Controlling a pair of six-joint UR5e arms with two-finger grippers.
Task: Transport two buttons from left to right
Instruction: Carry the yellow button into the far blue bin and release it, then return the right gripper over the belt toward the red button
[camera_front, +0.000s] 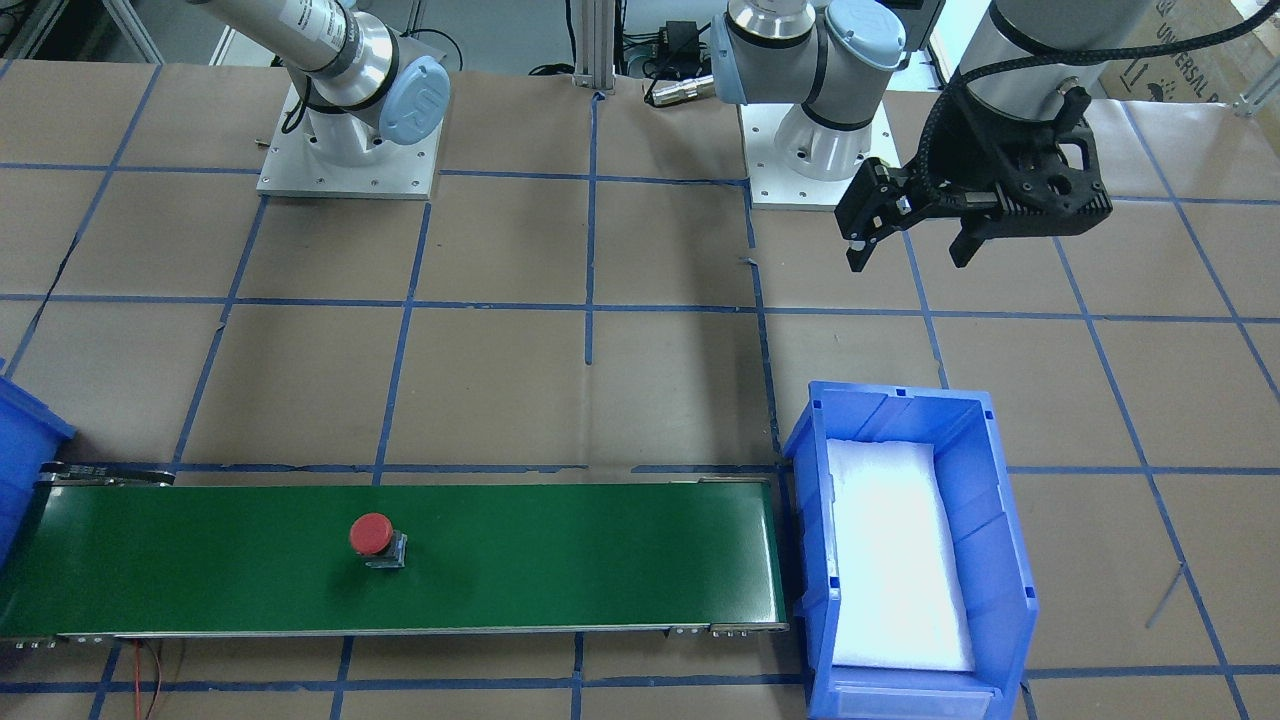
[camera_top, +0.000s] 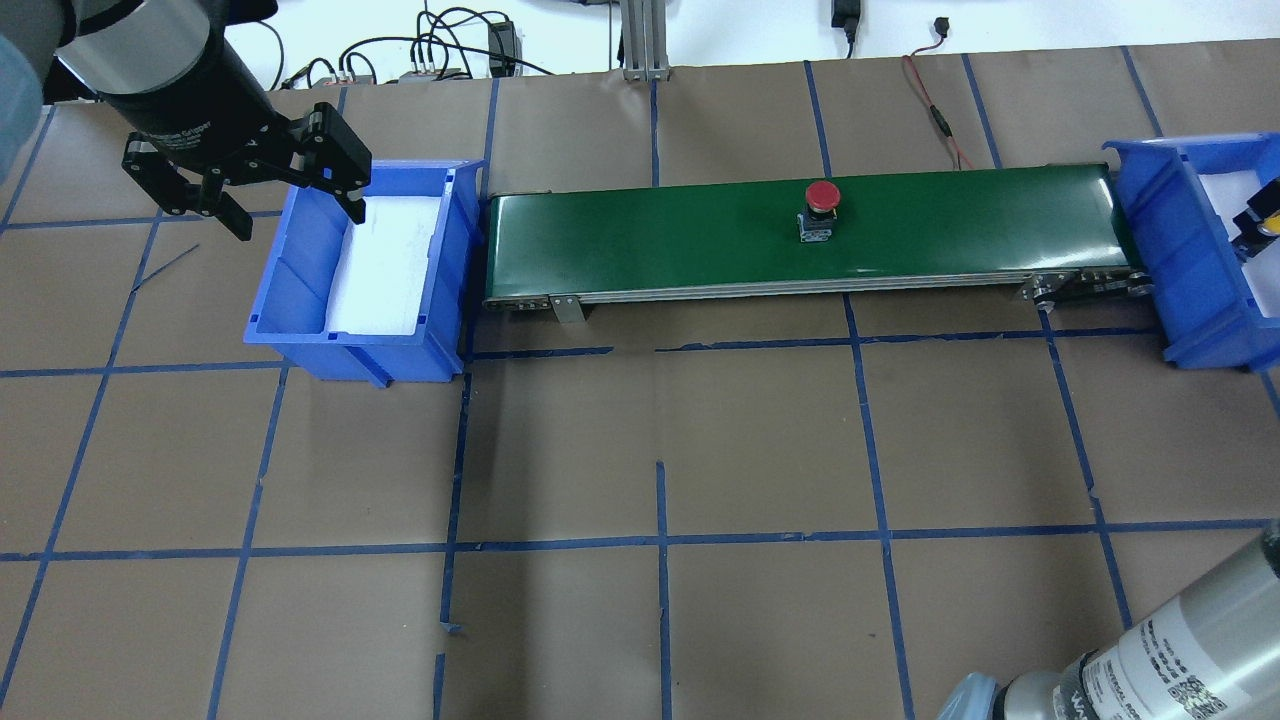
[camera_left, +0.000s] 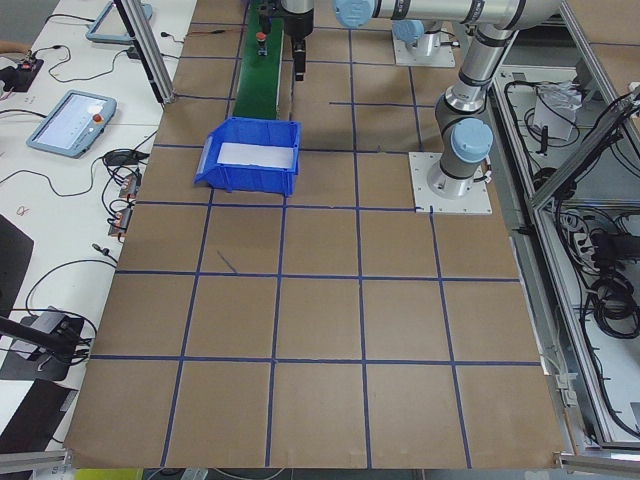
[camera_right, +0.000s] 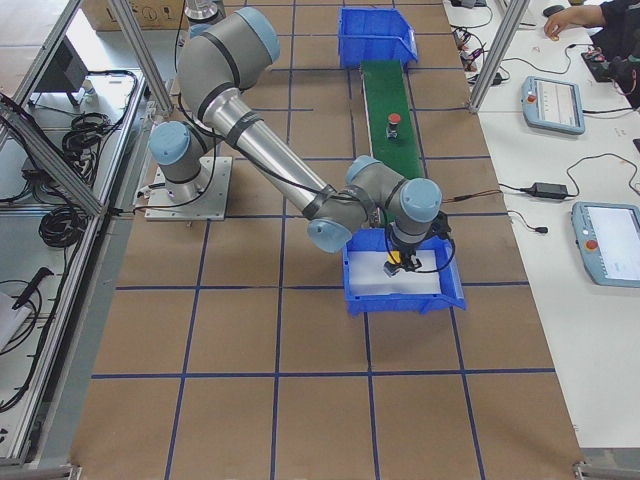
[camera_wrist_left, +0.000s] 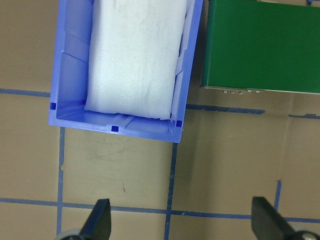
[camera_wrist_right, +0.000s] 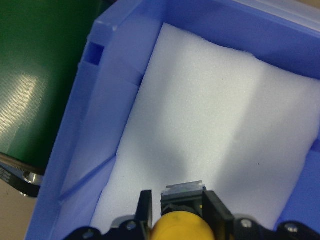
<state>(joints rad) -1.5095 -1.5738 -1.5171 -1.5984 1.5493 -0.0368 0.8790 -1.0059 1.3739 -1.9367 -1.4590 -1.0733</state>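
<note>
Right gripper (camera_wrist_right: 178, 206) clamps yellow button (camera_wrist_right: 180, 229) by its rigid base, judged best hold for the light red button (camera_front: 372, 535) mid-length on belt (camera_front: 600, 560); left gripper (camera_top: 298, 218) gapes empty.

Red button (camera_front: 372, 537) stands upright on the green belt (camera_front: 600, 560), yellow button (camera_wrist_right: 181, 227) pinched in the right claw (camera_wrist_right: 178, 202) over foam (camera_wrist_right: 215, 125)

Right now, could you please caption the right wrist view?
Right pincer holds the yellow button over white foam in the blue bin.
</note>
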